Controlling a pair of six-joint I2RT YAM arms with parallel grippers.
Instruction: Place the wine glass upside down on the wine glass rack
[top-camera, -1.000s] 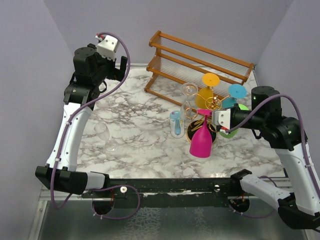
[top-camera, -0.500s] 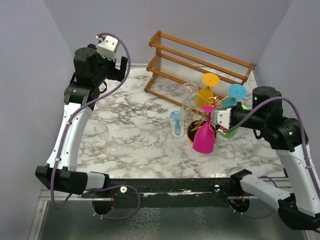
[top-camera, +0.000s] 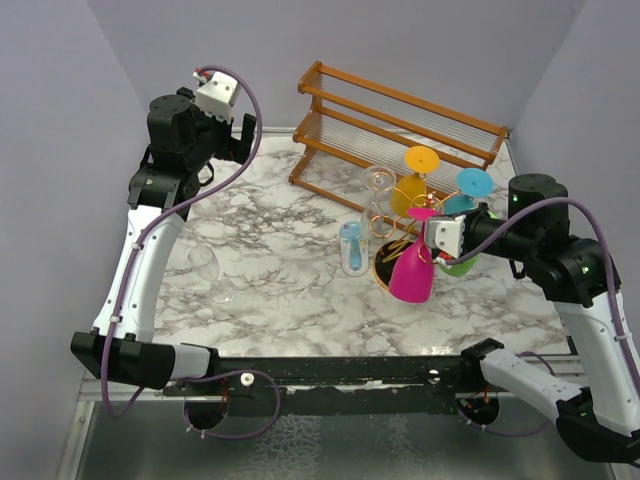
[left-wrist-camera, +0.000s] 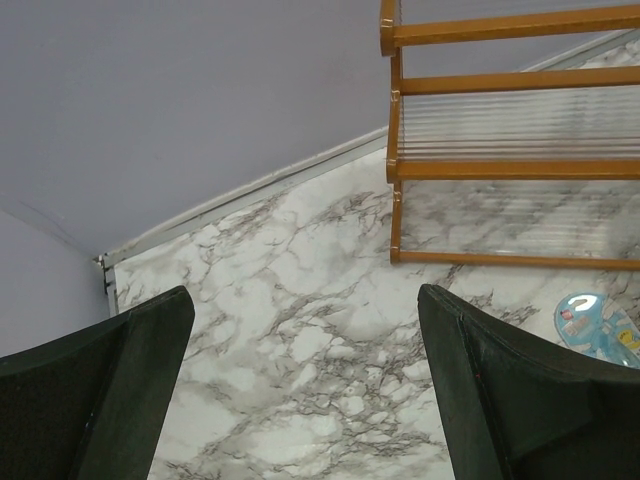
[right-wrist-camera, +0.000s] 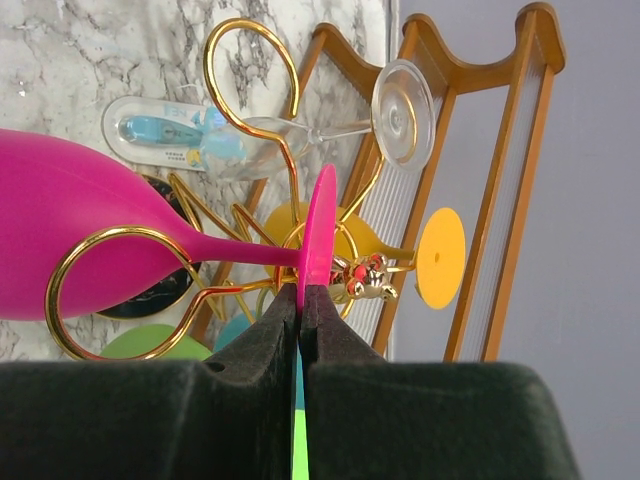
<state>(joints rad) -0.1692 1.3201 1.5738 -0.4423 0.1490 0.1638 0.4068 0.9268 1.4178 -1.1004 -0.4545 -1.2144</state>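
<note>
Item: magenta wine glass (top-camera: 411, 275), inverted, foot pinched flat by right jaws, at 6 o'clock of wine glass rack (right-wrist-camera: 362, 278). Left jaws were spread wide, empty. Hazard judged: if released unseated, glass dropped onto bench (top-camera: 290, 250); hung glasses (top-camera: 421, 159) knocked.

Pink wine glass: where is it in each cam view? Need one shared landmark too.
Top external: pink wine glass right of centre, upside down at the gold wire rack.
Left wrist: not in it.
Right wrist: left half, lying sideways, foot pinched in the right gripper.
Shared landmark: wooden shelf rack, in all three.
</note>
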